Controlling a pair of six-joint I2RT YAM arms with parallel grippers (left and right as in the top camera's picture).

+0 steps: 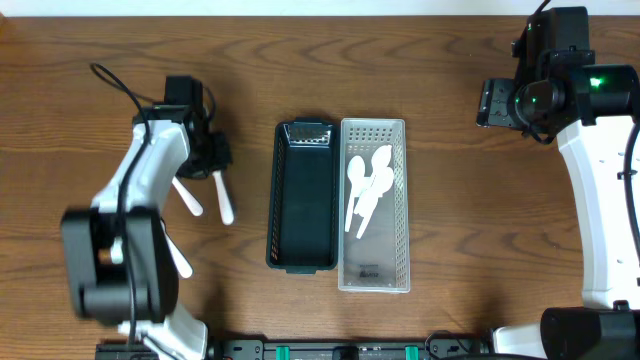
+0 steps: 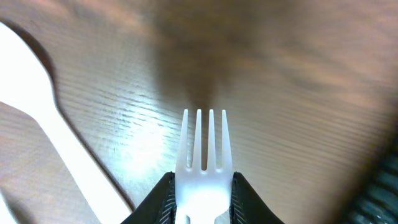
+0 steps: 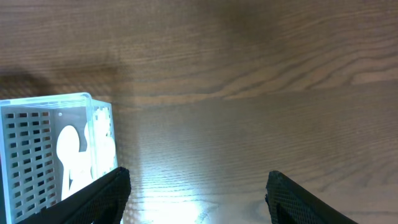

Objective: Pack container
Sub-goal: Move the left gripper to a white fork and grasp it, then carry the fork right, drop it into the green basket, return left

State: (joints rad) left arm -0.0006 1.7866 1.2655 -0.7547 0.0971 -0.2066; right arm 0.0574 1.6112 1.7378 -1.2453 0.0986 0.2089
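left end effector (image 2: 204, 194) around fork (image 2: 204, 142)

bright, even overhead view; wrist views show glare patches on wood, perhaps motion-blurred edges

Wood bench (image 1: 450, 200). Dark basket (image 1: 303, 200) and clear basket (image 1: 375, 270) touching, well right of left tool (image 1: 215, 165). White utensil (image 1: 188, 197) just beside tool; another (image 1: 178, 256) nearer the robot's base.
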